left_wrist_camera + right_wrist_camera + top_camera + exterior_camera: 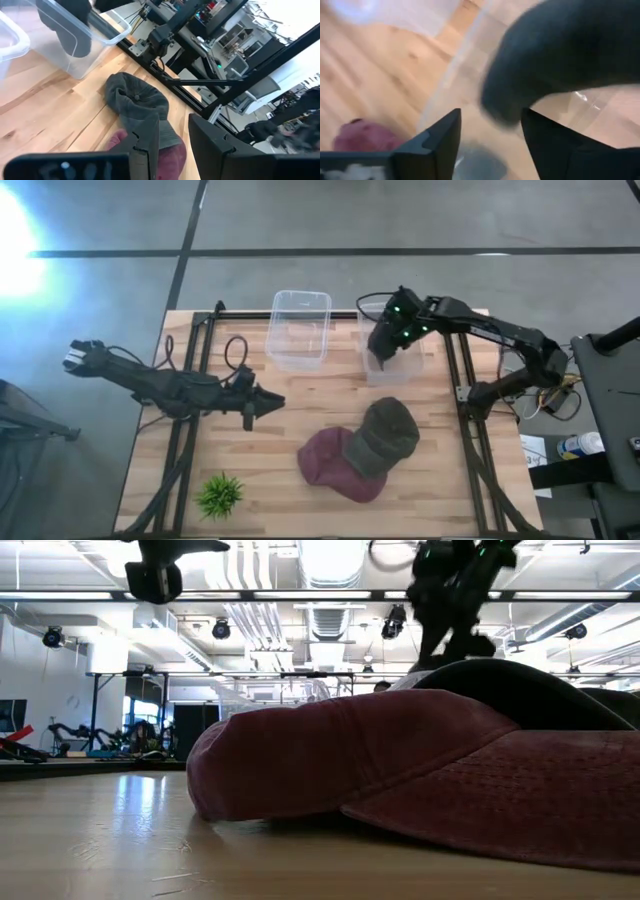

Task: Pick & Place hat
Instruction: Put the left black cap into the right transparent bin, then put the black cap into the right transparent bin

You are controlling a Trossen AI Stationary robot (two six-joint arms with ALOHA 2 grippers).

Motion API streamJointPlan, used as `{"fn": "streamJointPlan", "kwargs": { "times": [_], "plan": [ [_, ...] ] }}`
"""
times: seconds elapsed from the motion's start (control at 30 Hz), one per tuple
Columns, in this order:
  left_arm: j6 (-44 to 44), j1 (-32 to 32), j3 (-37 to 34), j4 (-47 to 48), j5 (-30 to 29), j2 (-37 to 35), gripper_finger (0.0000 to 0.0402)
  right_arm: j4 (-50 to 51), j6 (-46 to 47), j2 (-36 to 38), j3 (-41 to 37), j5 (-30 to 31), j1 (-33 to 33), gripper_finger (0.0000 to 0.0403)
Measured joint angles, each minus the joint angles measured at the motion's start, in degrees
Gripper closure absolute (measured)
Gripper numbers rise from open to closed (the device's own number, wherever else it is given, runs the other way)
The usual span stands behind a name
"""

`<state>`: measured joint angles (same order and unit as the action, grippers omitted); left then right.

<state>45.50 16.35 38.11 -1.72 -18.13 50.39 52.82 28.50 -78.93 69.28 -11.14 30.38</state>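
Note:
A dark red cap [335, 470] lies on the table with its brim toward the near edge. A grey-green cap [388, 432] rests partly on top of it, and both show in the left wrist view [137, 102]. My right gripper [491, 117] is over the right clear bin [372, 370], fingers apart. A dark grey hat [560, 50] is just beyond its fingertips, down inside the bin [70, 30]. My left gripper [268, 402] is partly open and empty above the table, left of the caps. My right gripper points down into the bin. The dark grey hat's lower edge [504, 107] lies between its spread fingertips, with a gap showing beside one finger [451, 131]. I cannot tell whether either finger touches the hat.
A second clear bin [300, 328] stands to the left of the first at the table's far edge. A small green plant [220, 495] sits at the near left. Bare wood [300, 405] lies between the bins and the caps. Black frame rails [465, 410] run along both sides.

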Motion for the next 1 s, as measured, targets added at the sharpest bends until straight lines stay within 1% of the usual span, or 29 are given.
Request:
{"fn": "streamJointPlan", "kwargs": {
  "times": [0.1,0.17,0.27,0.33,0.37,0.43,0.5,0.6,0.73,0.8,0.87,0.97,1.0],
  "plan": [
    [0.0,-0.7,0.0,-0.5,0.1,1.2,0.0303,2.4,3.5,4.0,0.2,0.2,-5.1,0.0174],
    [-0.1,-1.1,0.0,-1.1,0.1,2.2,0.0303,4.1,6.9,6.0,-0.1,1.0,-10.2,0.0170],
    [-2.1,-2.1,0.0,-1.4,0.2,4.4,0.0303,8.1,13.6,7.2,-1.2,6.6,-19.6,0.0168],
    [-2.4,-2.6,0.0,-1.3,0.5,6.5,0.0303,9.1,19.9,7.3,-2.6,10.2,-26.0,0.0168],
    [-2.4,-2.9,0.0,-1.3,1.0,7.7,0.0303,8.9,23.5,7.3,-3.4,10.9,-29.0,0.0168],
    [-3.2,-3.2,0.0,-2.1,2.8,10.1,0.0303,7.6,31.5,7.0,-4.9,11.2,-34.7,0.0168],
    [-6.2,-3.2,0.0,-3.7,4.8,13.1,0.0303,5.3,38.5,6.5,-6.5,11.6,-40.5,0.0168],
    [-13.1,-2.9,0.5,-4.8,5.8,18.0,0.0303,1.4,48.6,5.3,-9.4,14.0,-48.1,0.0168],
    [-23.7,-2.3,3.0,-4.7,6.7,25.0,0.0303,-3.7,61.2,3.7,-14.1,14.6,-54.9,0.0168],
    [-29.6,-1.3,5.2,-4.6,6.7,28.4,0.0303,-6.6,67.3,3.6,-17.0,14.7,-56.8,0.0171],
    [-36.6,0.2,7.7,-4.6,6.7,31.4,0.0303,-10.3,71.4,3.8,-19.5,16.6,-58.0,0.0175],
    [-48.4,2.8,12.3,-4.9,6.4,36.0,0.0303,-13.3,74.7,4.6,-22.3,20.0,-59.0,0.0181],
    [-51.7,3.7,14.0,-4.6,5.7,37.6,0.0303,-14.4,74.9,4.8,-22.9,20.2,-59.0,0.0182]
  ]
}}
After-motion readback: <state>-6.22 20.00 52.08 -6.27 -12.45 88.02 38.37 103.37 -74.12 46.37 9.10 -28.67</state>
